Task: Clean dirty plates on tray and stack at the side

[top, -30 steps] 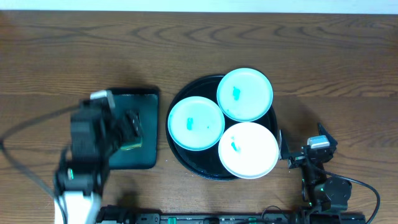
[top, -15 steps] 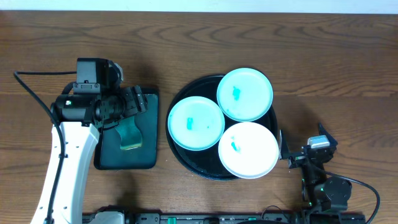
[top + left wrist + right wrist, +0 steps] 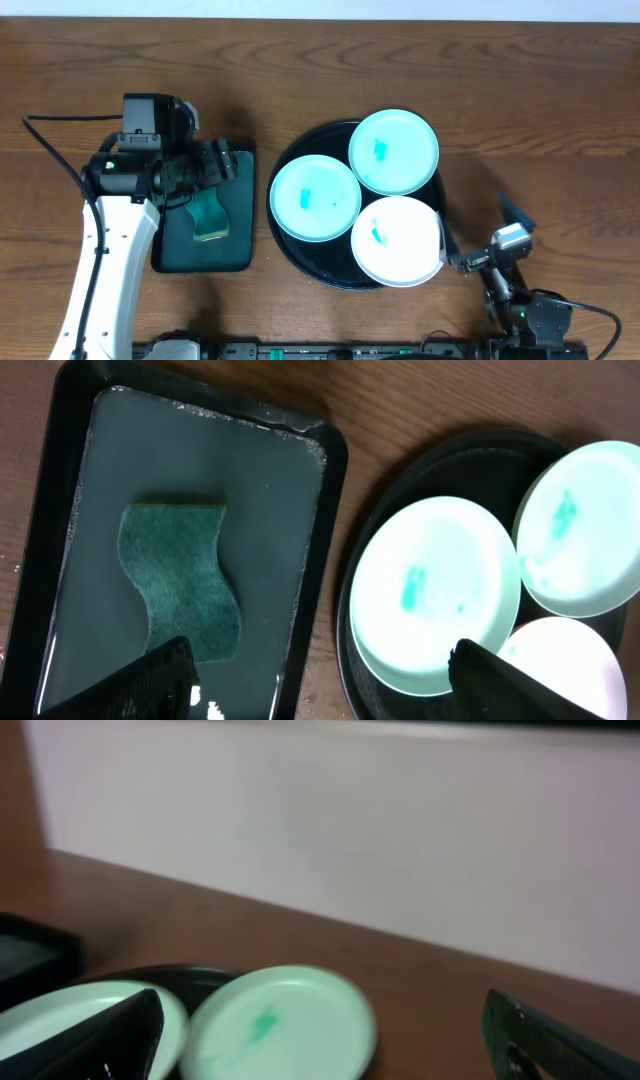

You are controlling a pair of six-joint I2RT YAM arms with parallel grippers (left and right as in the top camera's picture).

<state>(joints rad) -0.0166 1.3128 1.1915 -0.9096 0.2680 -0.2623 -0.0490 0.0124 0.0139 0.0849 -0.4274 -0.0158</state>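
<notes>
Working down from the biggest thing, the wooden counter (image 3: 400, 60) carries everything, and I take the round black tray (image 3: 300, 262) near its middle as my marker. Just left of it sits a smaller dark rectangular tray (image 3: 215, 255) with shallow water in it.

All three plates lie on the round black tray, crowded edge to edge: a mint plate (image 3: 315, 198) on its left side, a second mint plate (image 3: 394, 151) at its far right, and a white plate (image 3: 398, 241) at its near right. Each carries a teal smear (image 3: 378, 150). None is stacked beside the tray yet, so I judge the cleaning not begun.

A green sponge (image 3: 208, 215) lies flat in the rectangular tray.

My left hand (image 3: 222, 163) hovers over that tray's far corner, on the side nearest the round tray, spread wide and holding nothing. My right hand (image 3: 480, 235) is moving just right of the round tray, by the white plate's rim, equally wide and empty.

Fetching the sponge looks like the step. I would centre the left hand over the sponge's narrow waist, come straight down, pinch across it, and lift slowly so water drains before crossing to the mint plate.
</notes>
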